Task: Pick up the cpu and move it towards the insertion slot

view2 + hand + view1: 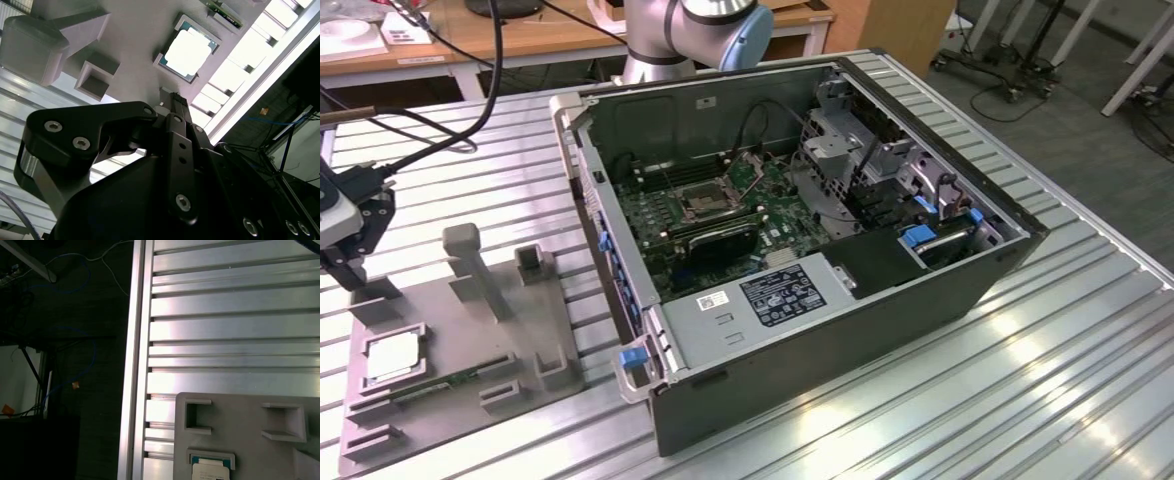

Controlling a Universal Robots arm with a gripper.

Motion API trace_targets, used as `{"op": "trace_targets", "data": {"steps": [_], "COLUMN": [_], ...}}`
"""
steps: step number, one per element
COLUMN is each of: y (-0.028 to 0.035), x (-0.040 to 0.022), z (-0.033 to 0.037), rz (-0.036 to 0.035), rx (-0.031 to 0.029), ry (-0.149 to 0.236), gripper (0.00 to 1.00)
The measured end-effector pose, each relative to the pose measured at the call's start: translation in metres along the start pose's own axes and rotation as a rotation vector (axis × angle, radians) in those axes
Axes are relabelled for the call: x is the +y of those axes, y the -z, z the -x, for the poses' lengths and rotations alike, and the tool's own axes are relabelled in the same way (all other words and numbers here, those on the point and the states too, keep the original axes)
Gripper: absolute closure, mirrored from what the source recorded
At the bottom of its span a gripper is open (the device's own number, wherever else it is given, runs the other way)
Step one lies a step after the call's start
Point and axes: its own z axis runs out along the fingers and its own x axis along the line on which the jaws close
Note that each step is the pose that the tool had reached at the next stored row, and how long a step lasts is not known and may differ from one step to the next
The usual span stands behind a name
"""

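Hand (347,272), partly cut off, hovers near cpu (394,357); it is shut and empty.

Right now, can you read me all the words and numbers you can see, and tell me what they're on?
No text here is clear enough to quote.
Black label on the metal cover in the computer case: print too small to read.
White sticker beside it: too small to read.
cpu top, in the first wrist view: faint print, blurred.

One cpu (394,357), one insertion slot (698,203), one computer case (854,345), one grey fixture plate (454,335).
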Motion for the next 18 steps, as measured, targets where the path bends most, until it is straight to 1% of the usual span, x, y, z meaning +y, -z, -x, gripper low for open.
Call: {"op": "trace_targets", "data": {"steps": [18], "y": [-0.0006], "x": [0.0], "z": [0.0], "rz": [0.0], "rx": [0.0], "ry": [0.0], "gripper": [0.9]}}
